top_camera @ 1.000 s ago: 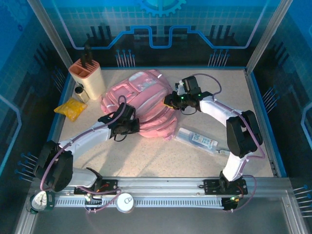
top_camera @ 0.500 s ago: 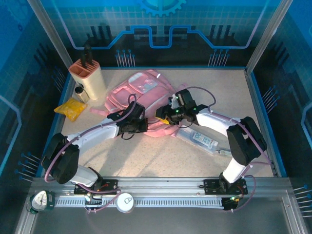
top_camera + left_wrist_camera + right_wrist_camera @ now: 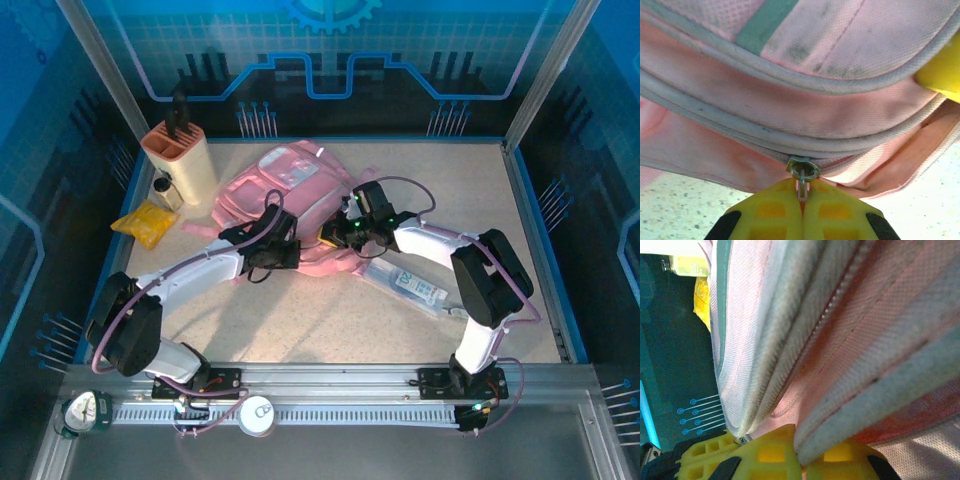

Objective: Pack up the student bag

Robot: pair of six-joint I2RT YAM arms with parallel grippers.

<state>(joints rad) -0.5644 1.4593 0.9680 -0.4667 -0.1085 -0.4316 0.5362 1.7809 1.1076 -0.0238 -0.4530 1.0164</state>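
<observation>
From above, the bag lies flat at the far middle of the table, with the left gripper at its near edge and the right gripper at its near right, probably so one braces the fabric while the other works the zip. At the left wrist, the jaws are pinched tight on the zip pull, placed to drag it. At the right wrist, the jaws are closed and seem to nip a piped seam, though the view is too close to be sure.
</observation>
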